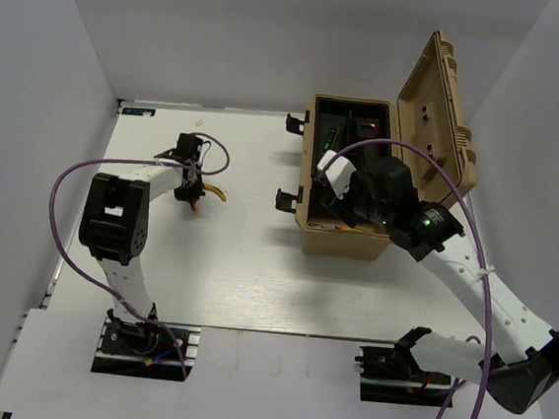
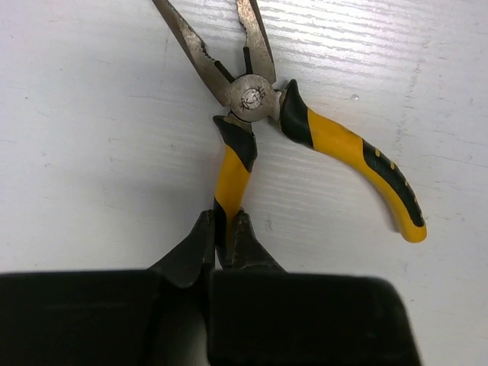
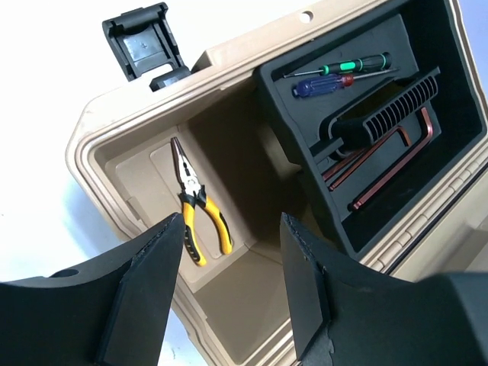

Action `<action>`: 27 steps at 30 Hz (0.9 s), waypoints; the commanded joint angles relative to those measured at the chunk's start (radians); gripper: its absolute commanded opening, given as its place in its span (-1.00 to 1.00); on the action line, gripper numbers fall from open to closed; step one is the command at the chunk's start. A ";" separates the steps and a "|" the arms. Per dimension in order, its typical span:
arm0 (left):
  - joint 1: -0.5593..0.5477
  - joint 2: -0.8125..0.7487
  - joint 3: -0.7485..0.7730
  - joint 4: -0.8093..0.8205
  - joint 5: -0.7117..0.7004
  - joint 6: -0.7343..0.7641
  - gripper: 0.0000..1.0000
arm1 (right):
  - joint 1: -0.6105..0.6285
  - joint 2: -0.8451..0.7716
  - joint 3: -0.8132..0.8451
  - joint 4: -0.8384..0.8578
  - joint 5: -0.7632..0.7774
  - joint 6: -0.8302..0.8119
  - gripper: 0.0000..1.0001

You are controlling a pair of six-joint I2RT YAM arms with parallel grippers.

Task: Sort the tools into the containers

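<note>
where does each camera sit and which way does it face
Top external: fixed above and behind the arms, looking down on the white table and open tan plastic toolbox; both arms show.
Left wrist: on the left arm, facing down at yellow-handled pliers on the table; left gripper shut on one handle.
Right wrist: over the toolbox, looking inside; open right gripper frames it.
Shared: top and left wrist see those pliers; top and right wrist, the toolbox.

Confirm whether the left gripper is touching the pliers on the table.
Touching. The left wrist view shows the left gripper shut on one yellow handle of the pliers, with both fingertips pressed against it.
</note>
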State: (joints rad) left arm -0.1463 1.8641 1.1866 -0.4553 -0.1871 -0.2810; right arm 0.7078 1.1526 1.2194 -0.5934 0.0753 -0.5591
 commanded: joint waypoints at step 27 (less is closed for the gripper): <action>-0.219 -0.269 0.258 0.481 1.330 0.102 -1.00 | -0.177 -0.021 0.221 0.207 0.454 0.344 -1.00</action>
State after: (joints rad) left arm -0.3347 1.5597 1.3724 -0.1188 0.9268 -0.1310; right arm 0.5465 1.1507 1.3899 -0.4492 0.4664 -0.2661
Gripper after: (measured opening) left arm 0.133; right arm 0.005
